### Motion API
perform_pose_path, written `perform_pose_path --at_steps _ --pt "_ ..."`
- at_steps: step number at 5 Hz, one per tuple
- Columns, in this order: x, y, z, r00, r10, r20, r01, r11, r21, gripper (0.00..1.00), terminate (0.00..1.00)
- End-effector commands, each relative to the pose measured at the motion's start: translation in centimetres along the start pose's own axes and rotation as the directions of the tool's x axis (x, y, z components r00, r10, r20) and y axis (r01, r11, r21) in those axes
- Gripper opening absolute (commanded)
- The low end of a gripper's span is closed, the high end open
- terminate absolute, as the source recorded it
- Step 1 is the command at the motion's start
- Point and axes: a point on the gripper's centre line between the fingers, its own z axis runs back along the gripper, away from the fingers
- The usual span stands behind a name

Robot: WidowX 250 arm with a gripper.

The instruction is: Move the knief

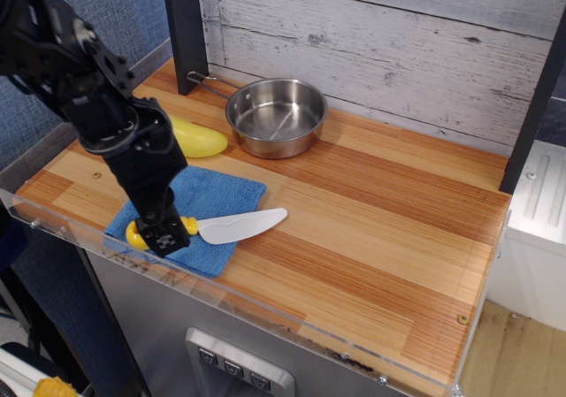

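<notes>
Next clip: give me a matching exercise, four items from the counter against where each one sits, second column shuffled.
Items
1. knife
2. banana-shaped toy
3. steel bowl
4. gripper

Places
A. at the back, by the plank wall
B. over the knife's yellow handle
C. lying on the blue cloth, blade pointing right
D. just left of the bowl

Pairs: 1-C, 2-D, 3-A, 4-B
</notes>
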Motion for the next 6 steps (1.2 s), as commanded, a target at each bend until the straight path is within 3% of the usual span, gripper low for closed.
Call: perform_pose_path --at_steps 1,4,6 --pt "1.7 2.4 0.3 0.999 0.022 0.023 -0.023 0.998 0.058 1.00 0.00" --pt "0.7 1.6 0.0 1.000 -0.006 -0.029 0.007 1.000 0.029 1.00 0.00" --pt "0.7 1.4 1.1 1.000 -0.008 -0.010 0.008 1.000 0.015 1.00 0.00"
